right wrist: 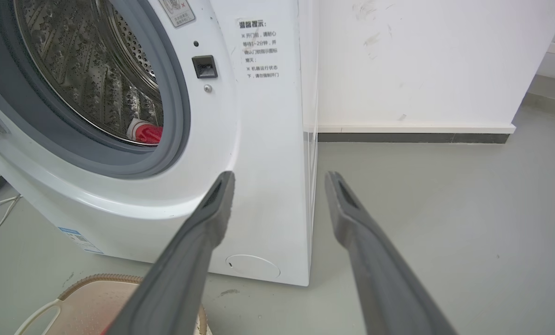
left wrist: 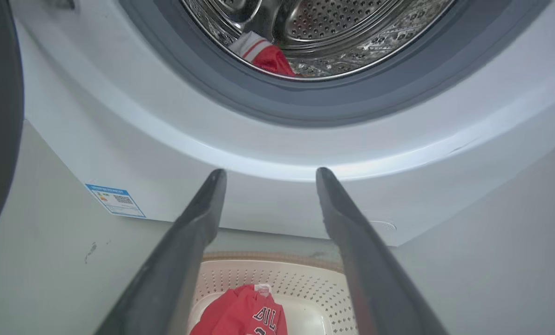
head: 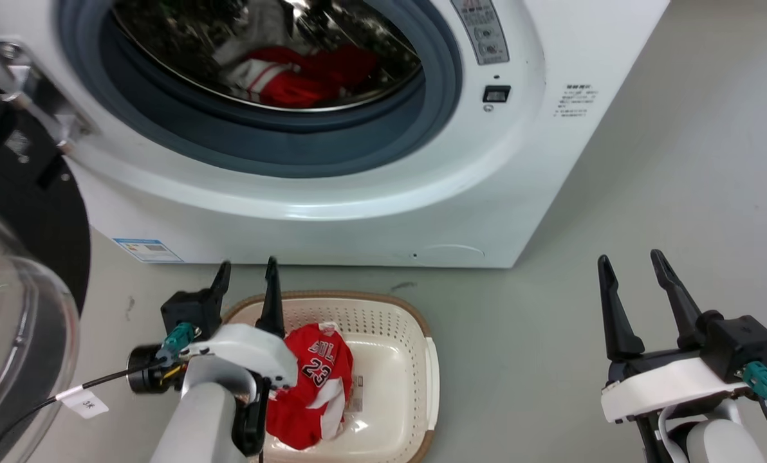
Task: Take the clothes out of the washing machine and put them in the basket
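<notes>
Where head view reads 23 on jersey [head: 316, 376], left gripper [head: 247, 265], right gripper [head: 630, 257] jaws spread.

- The left gripper [head: 247, 265] is sitting at the lower left of the head view, with its two long dark fingers pointing up and standing apart.
- The left forearm [head: 197, 411], pale grey, is rising from the bottom edge and ending in a white wrist shell [head: 255, 350].
- The right gripper [head: 631, 258] is resting at the lower right, its fingers spread too and leaning slightly left as they rise.
- In each wrist view, that gripper's fingers are showing a wide gap between their tips.
</notes>
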Available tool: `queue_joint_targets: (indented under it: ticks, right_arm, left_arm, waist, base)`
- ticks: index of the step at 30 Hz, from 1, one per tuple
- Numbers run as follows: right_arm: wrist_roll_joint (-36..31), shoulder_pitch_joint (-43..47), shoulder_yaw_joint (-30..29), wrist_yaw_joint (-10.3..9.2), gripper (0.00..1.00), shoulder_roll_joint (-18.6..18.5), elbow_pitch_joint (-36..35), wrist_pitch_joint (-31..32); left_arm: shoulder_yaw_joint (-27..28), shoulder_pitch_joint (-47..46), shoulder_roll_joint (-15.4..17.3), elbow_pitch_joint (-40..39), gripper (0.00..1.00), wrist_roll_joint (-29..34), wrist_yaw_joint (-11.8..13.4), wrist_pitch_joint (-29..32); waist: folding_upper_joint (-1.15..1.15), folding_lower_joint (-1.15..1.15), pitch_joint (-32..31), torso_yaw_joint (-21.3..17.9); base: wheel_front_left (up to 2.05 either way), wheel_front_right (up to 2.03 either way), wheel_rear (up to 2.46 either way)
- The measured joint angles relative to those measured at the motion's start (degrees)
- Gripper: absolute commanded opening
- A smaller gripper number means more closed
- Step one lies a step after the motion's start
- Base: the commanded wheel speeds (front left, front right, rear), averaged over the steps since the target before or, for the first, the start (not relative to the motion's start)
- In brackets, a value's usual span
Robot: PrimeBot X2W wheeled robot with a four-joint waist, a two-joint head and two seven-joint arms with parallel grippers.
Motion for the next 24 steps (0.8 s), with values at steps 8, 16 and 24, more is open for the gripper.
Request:
queue_joint_targets:
  ticks: [8, 16, 24]
  right_arm:
    - [0.26, 1.63, -0.54, 0.0, 1.0, 0.0, -2.25, 1.08]
    - [1.09, 0.54, 1.43, 0.0, 1.0, 0.01, -3.93, 1.31]
    - [2.65, -2.15, 3.7, -0.01, 1.0, -0.02, -3.13, -0.08]
  left_arm:
    - [-2.0, -2.88, -0.05, -6.36, 1.0, 1.79, 0.65, 0.0]
    - [-0.58, -21.18, 1.27, 5.2, 1.0, 3.52, -1.11, 0.0]
    - [-0.32, -37.4, 4.77, 19.72, 1.0, 4.07, -1.85, 1.65]
  waist:
    - [0.0, 0.0, -1.96, 1.98]
    - [0.0, 0.0, 1.92, 0.54]
    - [0.0, 0.01, 6.7, -3.0]
  base:
    - [0.0, 0.0, 0.0]
    - [0.0, 0.0, 0.0]
    - [0.0, 0.0, 0.0]
